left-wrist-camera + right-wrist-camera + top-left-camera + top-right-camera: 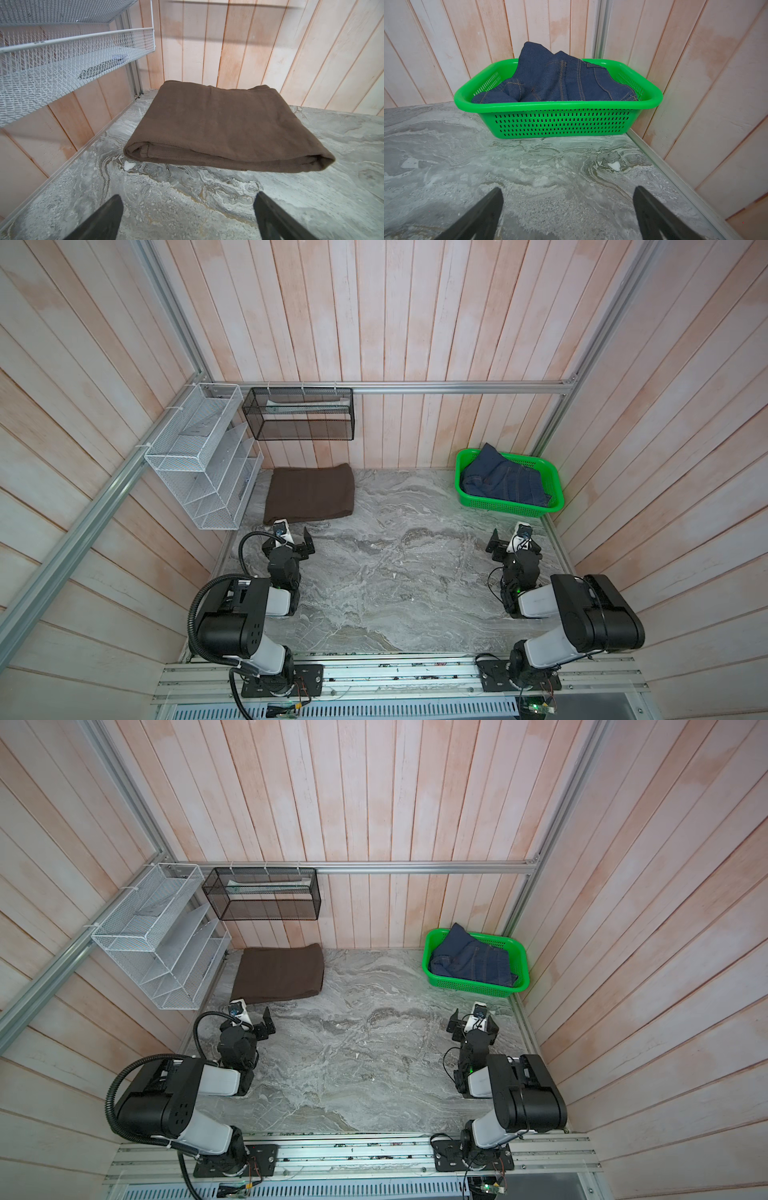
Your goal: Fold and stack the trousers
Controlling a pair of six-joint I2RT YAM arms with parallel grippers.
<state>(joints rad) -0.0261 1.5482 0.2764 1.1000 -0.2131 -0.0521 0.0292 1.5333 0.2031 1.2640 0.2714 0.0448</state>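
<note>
L tool [188, 196]: jaws wide, empty, over counter [187, 220], pointing at trousers [218, 124]; near, not touching. R tool [568, 189]: jaws wide, empty, facing green basket [560, 124]; apart from it.

Trousers: compact brown rectangle, flat on counter, far-left corner, beside wall-hung white wire rack [195, 456]. Nothing on top.

Est. progress: brown pair looks folded + placed; pile = one item so far. Jeans [560, 83] rumpled in basket, unfolded; prob. next, if they count. Both arms tucked near own bases.
</note>
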